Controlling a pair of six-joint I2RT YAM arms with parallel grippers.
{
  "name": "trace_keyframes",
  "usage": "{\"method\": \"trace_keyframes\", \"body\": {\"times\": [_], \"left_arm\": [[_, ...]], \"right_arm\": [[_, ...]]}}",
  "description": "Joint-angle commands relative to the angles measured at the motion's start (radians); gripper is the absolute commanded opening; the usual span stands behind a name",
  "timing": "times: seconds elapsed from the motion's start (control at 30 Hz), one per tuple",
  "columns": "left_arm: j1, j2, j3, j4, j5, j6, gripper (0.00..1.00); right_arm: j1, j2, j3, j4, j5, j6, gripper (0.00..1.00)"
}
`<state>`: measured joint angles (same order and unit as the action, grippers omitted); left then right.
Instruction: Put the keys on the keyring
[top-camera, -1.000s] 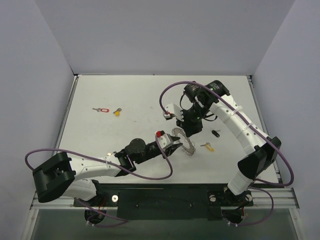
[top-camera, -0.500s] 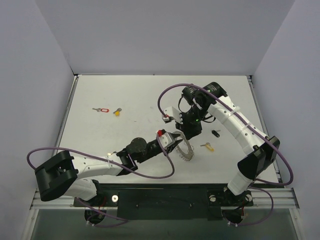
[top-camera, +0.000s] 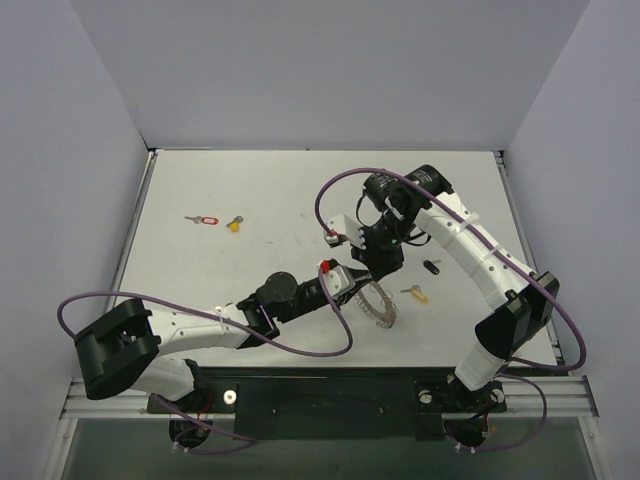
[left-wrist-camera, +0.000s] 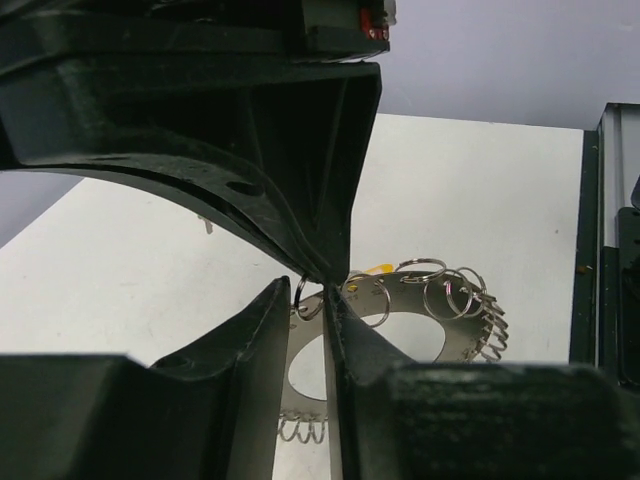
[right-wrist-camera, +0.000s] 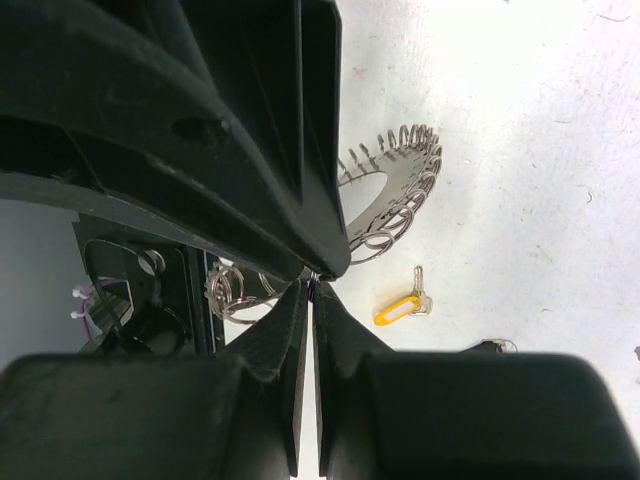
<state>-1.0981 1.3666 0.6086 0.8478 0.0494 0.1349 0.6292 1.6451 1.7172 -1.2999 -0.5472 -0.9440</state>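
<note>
From above, we're seeing the right gripper (top-camera: 377, 272) pinching the keyring (top-camera: 376, 303) tilted up, offering its rim to the left gripper (top-camera: 348, 281). Keys (top-camera: 415, 294) are lying loose nearby. Left wrist: the jaws are standing a slit apart at one loop, and we cannot tell if they're gripping. Right wrist: the jaws are pressing fully together on the rim, steadying it.

White left arm (top-camera: 185, 332) and right arm (top-camera: 470, 250), black joints, purple cables (top-camera: 300, 352); my left claw (left-wrist-camera: 308, 292) and right claw (right-wrist-camera: 308, 282) are black.
</note>
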Motion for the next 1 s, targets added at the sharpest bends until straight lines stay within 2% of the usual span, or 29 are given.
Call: {"method": "trace_keyframes", "body": {"times": [0.0, 0.17, 0.2, 0.23, 0.5, 0.6, 0.67, 0.97], "left_arm": [[-0.002, 0.009, 0.052, 0.024, 0.049, 0.000, 0.26], [-0.002, 0.015, 0.075, -0.030, 0.067, 0.011, 0.13], [0.000, 0.014, 0.077, -0.035, 0.072, 0.014, 0.02], [0.000, 0.014, 0.077, -0.038, 0.075, 0.012, 0.00], [0.007, -0.007, 0.068, -0.059, 0.052, -0.040, 0.00], [0.009, -0.020, 0.056, -0.050, 0.032, -0.070, 0.00], [0.009, -0.026, 0.043, -0.033, 0.018, -0.093, 0.00], [0.009, -0.017, -0.075, 0.243, -0.081, -0.188, 0.00]], "right_arm": [[0.006, -0.027, -0.008, -0.179, -0.023, -0.010, 0.00], [0.006, -0.031, -0.011, -0.177, -0.025, -0.010, 0.00], [0.007, -0.031, -0.011, -0.179, -0.026, -0.010, 0.00], [0.006, -0.031, -0.011, -0.177, -0.028, -0.012, 0.00], [-0.005, -0.045, -0.018, -0.165, -0.046, -0.010, 0.00], [-0.020, -0.054, -0.027, -0.157, -0.072, -0.010, 0.11], [-0.037, -0.060, -0.031, -0.151, -0.095, -0.013, 0.15], [-0.152, -0.114, -0.100, -0.104, -0.253, -0.085, 0.22]]}}
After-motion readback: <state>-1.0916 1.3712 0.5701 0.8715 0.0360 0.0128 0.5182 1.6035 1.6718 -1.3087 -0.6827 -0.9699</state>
